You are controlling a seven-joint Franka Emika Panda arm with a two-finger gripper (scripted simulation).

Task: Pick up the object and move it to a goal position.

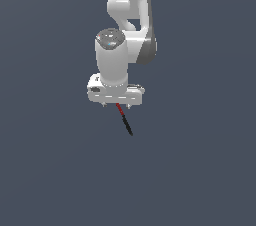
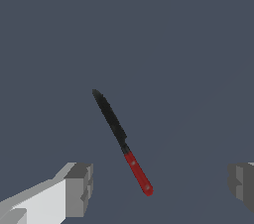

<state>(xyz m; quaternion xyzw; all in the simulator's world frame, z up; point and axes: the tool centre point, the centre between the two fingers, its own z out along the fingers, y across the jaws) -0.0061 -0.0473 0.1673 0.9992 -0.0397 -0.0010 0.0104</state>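
The object [image 1: 125, 121] is a small thin knife-like stick with a red handle and a black tapering blade, lying on the flat grey surface. In the exterior view its red end sits just under the white gripper [image 1: 116, 105], and the black tip points toward the exterior view's lower right. In the wrist view the object [image 2: 121, 141] lies ahead of and between the fingers. The gripper [image 2: 159, 187] is open and empty. One grey fingertip [image 2: 78, 188] and the other [image 2: 242, 182] stand wide apart, neither touching the object. I cannot tell its height above the surface.
The white arm [image 1: 122, 45] rises straight above the gripper. Plain dark grey ground [image 1: 50, 170] surrounds it, and no goal marker shows in either view.
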